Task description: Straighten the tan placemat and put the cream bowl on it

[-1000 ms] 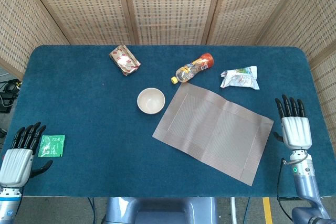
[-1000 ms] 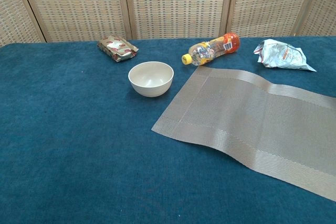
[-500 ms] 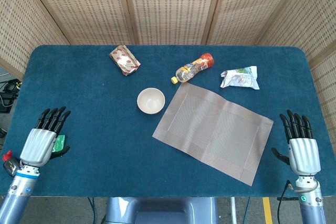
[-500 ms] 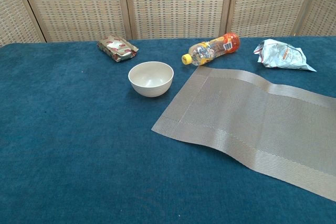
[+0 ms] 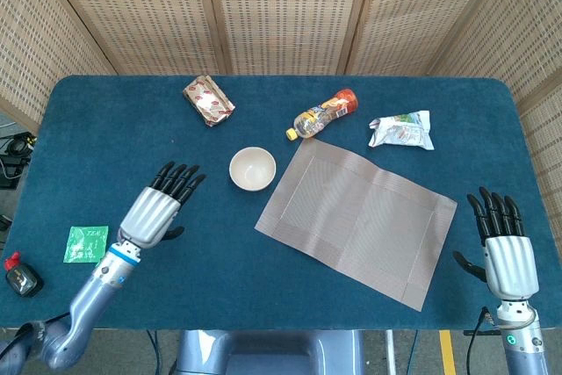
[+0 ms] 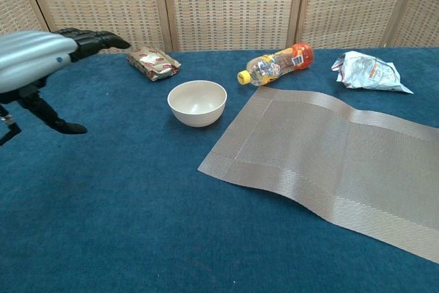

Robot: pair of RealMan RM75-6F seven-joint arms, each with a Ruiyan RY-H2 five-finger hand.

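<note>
Woven tan, the placemat [image 5: 357, 219] is the biggest item we log: it lies skewed on the blue table [image 5: 132, 138], its long edges running diagonally, between the two hands and nearer the right one, with a slight ripple across its middle in the chest view. Neither hand touches it. The left hand [image 5: 158, 208] hangs above the cloth with fingers stretched out and apart, holding nothing; its fingertips point toward the cream bowl [image 5: 253, 169], which sits upright just beyond them and just beside the mat's upper-left edge, not on it. The right hand [image 5: 507, 248] hovers near the table's front right corner, fingers extended and unloaded, a short way off the mat's nearest corner. We judge the task at its opening step: mat not yet straightened, bowl not yet moved. Next move, in our estimate, calls for reaching the left hand to the cream bowl and grasping it. A green packet [image 5: 86, 243] lies behind the left hand.
</note>
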